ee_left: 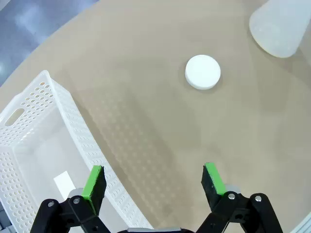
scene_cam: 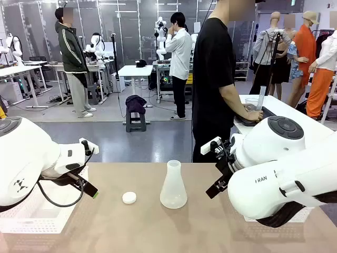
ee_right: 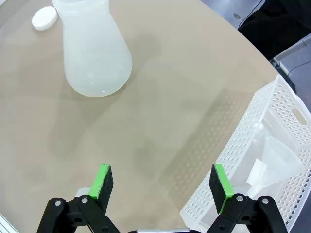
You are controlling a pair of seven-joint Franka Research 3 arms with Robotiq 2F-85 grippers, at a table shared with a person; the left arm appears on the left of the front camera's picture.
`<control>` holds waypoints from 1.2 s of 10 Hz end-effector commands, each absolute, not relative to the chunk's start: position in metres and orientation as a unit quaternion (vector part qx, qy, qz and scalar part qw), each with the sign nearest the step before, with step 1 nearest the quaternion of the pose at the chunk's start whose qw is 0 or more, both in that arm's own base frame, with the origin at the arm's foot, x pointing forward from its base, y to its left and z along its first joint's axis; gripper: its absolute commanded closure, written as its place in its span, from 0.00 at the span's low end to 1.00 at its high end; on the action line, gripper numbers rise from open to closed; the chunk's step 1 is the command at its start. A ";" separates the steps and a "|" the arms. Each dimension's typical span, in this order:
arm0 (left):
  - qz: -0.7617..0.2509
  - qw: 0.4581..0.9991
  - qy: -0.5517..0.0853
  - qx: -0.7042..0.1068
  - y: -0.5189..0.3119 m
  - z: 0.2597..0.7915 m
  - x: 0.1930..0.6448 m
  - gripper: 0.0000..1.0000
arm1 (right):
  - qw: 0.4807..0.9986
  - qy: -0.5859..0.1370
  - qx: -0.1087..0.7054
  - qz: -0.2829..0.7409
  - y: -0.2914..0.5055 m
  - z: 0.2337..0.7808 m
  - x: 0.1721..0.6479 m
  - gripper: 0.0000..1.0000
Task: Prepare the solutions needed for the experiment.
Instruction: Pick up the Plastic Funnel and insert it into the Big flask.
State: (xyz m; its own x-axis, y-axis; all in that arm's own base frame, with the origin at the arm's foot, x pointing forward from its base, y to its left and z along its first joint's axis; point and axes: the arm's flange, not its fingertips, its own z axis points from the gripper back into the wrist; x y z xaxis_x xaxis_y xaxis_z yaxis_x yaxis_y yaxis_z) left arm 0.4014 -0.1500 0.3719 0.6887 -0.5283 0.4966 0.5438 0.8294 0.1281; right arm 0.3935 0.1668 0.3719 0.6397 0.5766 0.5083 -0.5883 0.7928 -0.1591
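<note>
Left gripper (ee_left: 154,177): I read the jaws as spread wide, with nothing between the green pads. It hangs over the bare tan table (ee_left: 146,107), one pad lined up above the wall of a white perforated basket (ee_left: 73,121). A small white flat piece lies on that basket's floor.

Beyond the left gripper a small white round cap (ee_left: 202,72) lies flat on the table, by itself.

Right gripper (ee_right: 161,180): jaws also wide apart and holding nothing. It hangs above the table beside a second white perforated basket (ee_right: 252,141), which holds a clear funnel-shaped piece (ee_right: 279,160).

The frosted conical flask (scene_cam: 173,187) stands upright near the table's middle, between the two grippers and touched by neither. The cap lies near it on the robot's left, apart from it.

That flask looks empty, with no liquid showing through the wall. The neck is uncapped.

At the far side a person in a black shirt (scene_cam: 213,79) stands side-on, one hand (scene_cam: 254,114) on the neighbouring table
</note>
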 end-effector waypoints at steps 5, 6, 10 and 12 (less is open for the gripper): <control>-0.292 0.919 -0.266 -0.015 -0.150 0.372 0.401 0.00 | 0.905 -0.277 0.011 0.322 0.167 0.372 0.393 0.00; -0.292 0.919 -0.266 -0.015 -0.150 0.372 0.401 0.00 | 0.905 -0.277 0.011 0.322 0.167 0.372 0.393 0.00; -0.292 0.919 -0.266 -0.015 -0.150 0.372 0.401 0.00 | 0.905 -0.277 0.011 0.322 0.167 0.372 0.393 0.00; -0.292 0.919 -0.266 -0.015 -0.150 0.372 0.401 0.00 | 0.905 -0.277 0.011 0.322 0.167 0.372 0.393 0.00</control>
